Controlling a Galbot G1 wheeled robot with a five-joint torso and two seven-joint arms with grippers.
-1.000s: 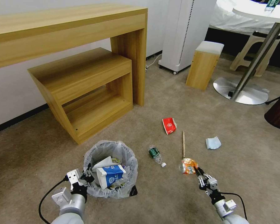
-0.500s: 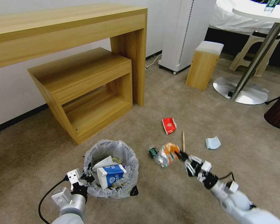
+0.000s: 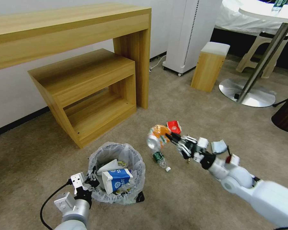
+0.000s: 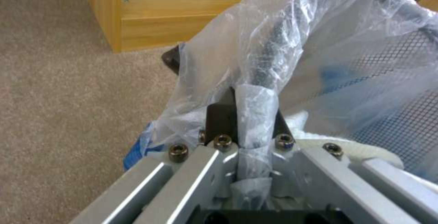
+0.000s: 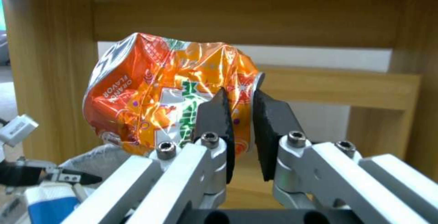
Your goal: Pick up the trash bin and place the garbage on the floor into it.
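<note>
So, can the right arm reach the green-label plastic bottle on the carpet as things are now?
Probably not yet: the right gripper is shut on the crumpled orange can, though the bottle lies unobstructed just below it.

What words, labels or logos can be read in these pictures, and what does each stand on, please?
"ORANGE FLAVOR": on the orange can held in the right tool.
Blue-white carton in the trash bin whose liner is gripped by the left tool: logo and print too small to read.
Red wrapper: white mark, unreadable.
Green-label bottle: label unreadable.
</note>
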